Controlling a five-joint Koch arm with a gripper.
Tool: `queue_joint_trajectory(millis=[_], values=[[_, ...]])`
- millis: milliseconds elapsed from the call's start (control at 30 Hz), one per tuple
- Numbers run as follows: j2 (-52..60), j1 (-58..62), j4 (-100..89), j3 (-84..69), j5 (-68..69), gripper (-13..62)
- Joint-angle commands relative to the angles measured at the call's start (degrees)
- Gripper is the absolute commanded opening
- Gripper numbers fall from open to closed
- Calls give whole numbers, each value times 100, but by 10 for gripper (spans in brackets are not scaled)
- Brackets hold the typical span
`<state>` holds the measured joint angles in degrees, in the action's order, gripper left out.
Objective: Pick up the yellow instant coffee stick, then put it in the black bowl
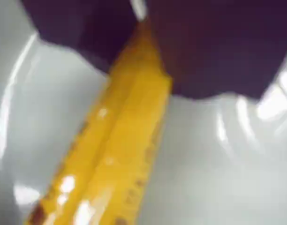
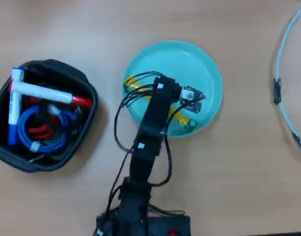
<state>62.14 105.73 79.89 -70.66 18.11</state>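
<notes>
Starting at the left of the overhead view, we see the black bowl (image 2: 45,115) on the wooden table (image 2: 249,162), holding a white marker with a red end (image 2: 45,93), a blue marker (image 2: 14,110) and coiled blue and red cables (image 2: 45,129). Well apart from it, toward the middle, sits the round teal plate (image 2: 204,64), and the arm (image 2: 148,142) reaches up from the bottom edge over the plate's lower left part. The yellow instant coffee stick (image 2: 133,84) lies on the plate, crossing under the arm's wrist, one end showing at the upper left and the other near the plate's lower rim. At the far right a pale blue cable (image 2: 283,98) curves over the table. In the wrist view we find the stick (image 1: 120,140) running from the lower left up into the narrow gap between the two dark jaws of the gripper (image 1: 142,26), with the plate's pale surface (image 1: 228,178) behind it. The jaws sit close on either side of the stick's upper end, so the pincer appears to be pinching the stick, though the picture is blurred.
</notes>
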Motion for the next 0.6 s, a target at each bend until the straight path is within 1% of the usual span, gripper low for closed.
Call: queue_joint_trajectory(millis=[0, 333, 567], values=[[853, -79, 343, 158, 70, -62], [2628, -545, -97, 202, 53, -62], [3041, -1371, -246, 220, 53, -62]])
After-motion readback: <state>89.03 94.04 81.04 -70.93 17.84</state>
